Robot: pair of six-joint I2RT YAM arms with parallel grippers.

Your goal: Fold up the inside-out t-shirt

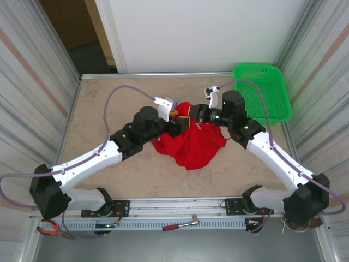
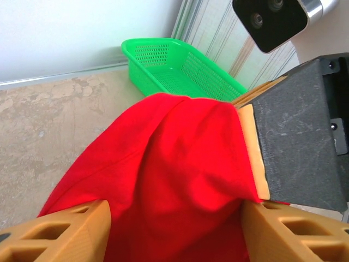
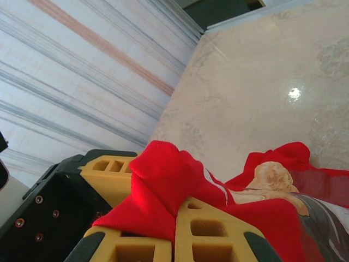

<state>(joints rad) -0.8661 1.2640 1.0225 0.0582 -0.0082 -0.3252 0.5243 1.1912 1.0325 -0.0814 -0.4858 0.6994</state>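
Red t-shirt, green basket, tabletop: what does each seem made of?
The bright red t-shirt: soft matte knit cloth, probably cotton; it drapes in loose folds. The green mesh basket: moulded plastic, slightly glossy, with a regular perforated grid. The beige table: mottled stone-look surface, glossy enough to reflect a light; stone or laminate, I cannot tell.
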